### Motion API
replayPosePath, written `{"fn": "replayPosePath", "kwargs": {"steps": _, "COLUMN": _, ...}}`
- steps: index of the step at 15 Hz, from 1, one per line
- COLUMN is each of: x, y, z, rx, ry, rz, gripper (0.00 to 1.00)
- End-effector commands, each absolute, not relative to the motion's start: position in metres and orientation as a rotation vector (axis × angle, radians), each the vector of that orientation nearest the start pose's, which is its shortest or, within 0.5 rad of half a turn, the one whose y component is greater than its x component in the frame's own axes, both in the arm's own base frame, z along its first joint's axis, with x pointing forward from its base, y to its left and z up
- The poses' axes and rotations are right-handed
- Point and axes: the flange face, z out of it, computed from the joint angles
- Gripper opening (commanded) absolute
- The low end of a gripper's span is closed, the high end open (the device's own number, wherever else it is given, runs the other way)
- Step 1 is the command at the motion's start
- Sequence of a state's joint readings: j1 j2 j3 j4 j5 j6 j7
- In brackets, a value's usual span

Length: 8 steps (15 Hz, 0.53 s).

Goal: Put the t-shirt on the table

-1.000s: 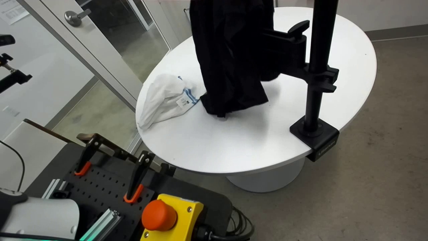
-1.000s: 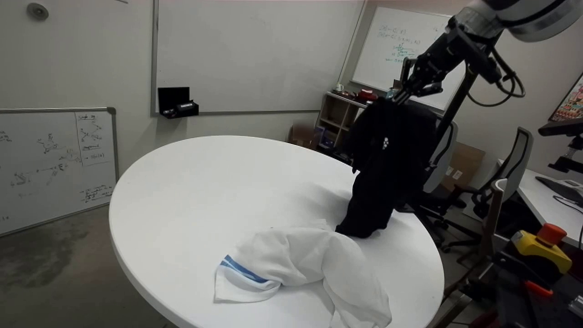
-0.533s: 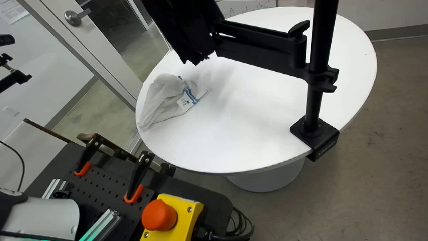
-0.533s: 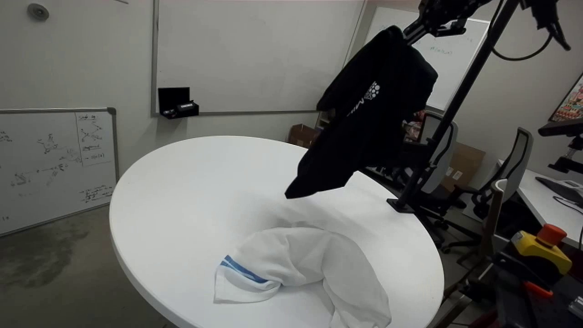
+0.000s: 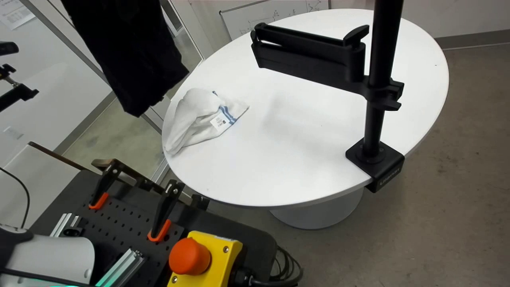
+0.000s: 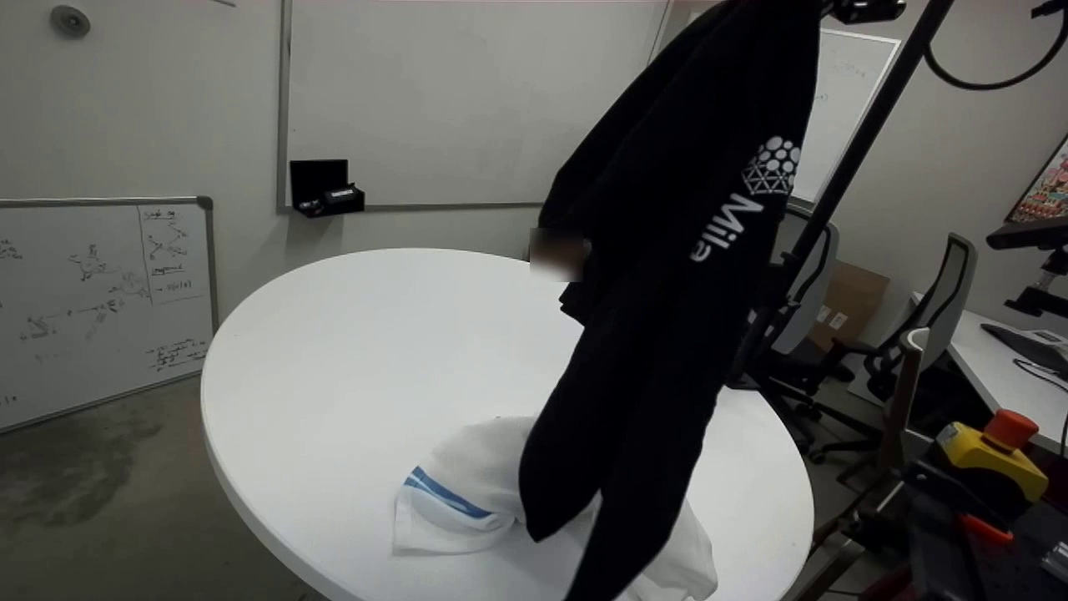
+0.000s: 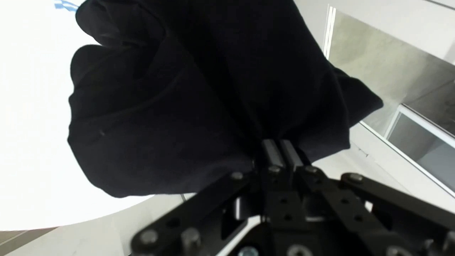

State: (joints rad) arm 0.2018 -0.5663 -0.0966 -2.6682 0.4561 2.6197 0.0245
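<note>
Across the desk your black t-shirt has swung toward the end with the white cloth since the earlier frame, hanging aloft, pinched in the hand: pickup done, lowering and release look left.

- Fingers: two slim grey strips.
- Linkages flanking the jaws: black, angular.
- Screws behind the jaws: round, silver.
- Arm shell: pale grey, curved.

The white table bears a crumpled cloth and a black stand.
</note>
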Motion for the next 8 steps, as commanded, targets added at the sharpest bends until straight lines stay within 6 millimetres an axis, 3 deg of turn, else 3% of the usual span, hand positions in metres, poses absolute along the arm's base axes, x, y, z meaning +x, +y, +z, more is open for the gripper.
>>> {"fn": "replayPosePath", "kwargs": {"steps": 1, "x": 0.396, "y": 0.031, "z": 0.455, "rx": -2.660, "ry": 0.281, "rz": -0.604, "gripper": 0.01}}
{"fn": "replayPosePath", "kwargs": {"steps": 8, "x": 0.395, "y": 0.023, "z": 0.384, "rx": -2.787, "ry": 0.289, "rz": -0.368, "gripper": 0.01}}
